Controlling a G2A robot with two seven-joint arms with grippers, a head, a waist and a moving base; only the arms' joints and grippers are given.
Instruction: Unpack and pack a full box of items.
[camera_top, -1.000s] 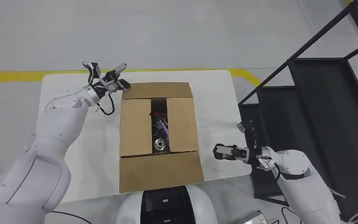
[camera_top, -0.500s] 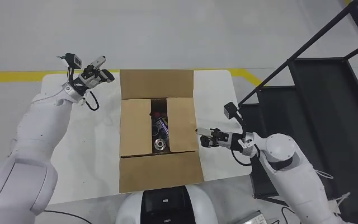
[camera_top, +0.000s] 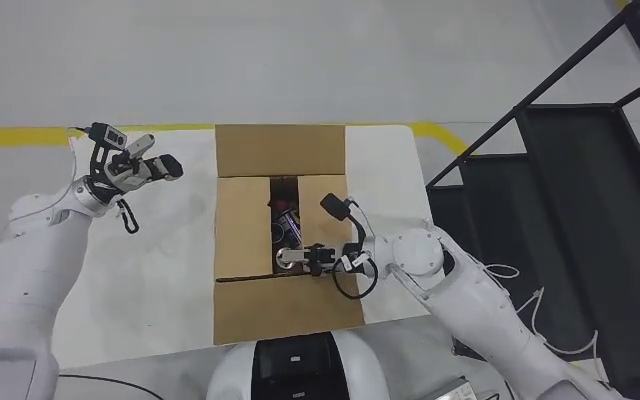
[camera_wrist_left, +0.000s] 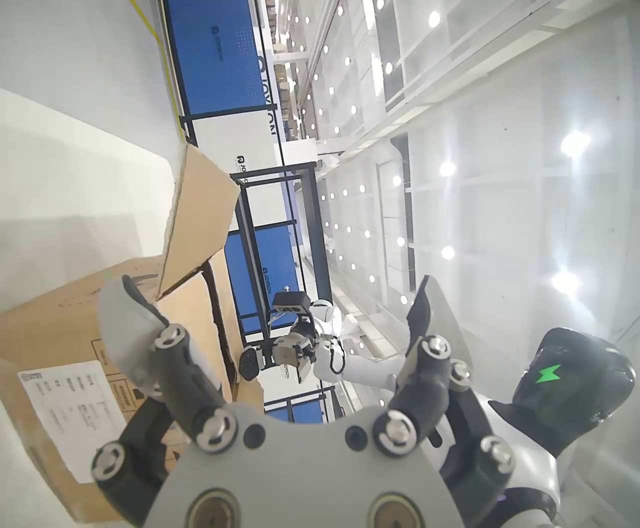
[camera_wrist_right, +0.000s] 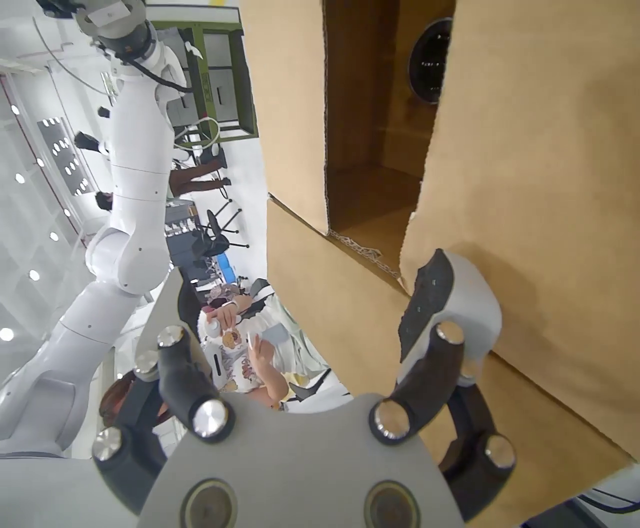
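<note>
Table: white top, carrying the box at its middle.
Box: brown cardboard. Its far and near flaps are folded outward, and the two side flaps lie nearly flat with a narrow gap between them.
Right gripper: fingers spread wide and gripping nothing. It is low over the near end of the gap, and one pad lies at the corner of the right side flap.
Left gripper: fingers spread and empty, above the table's far left part, well apart from the box.
Items: dark packets and a round can end, down inside the box and seen through the gap.
</note>
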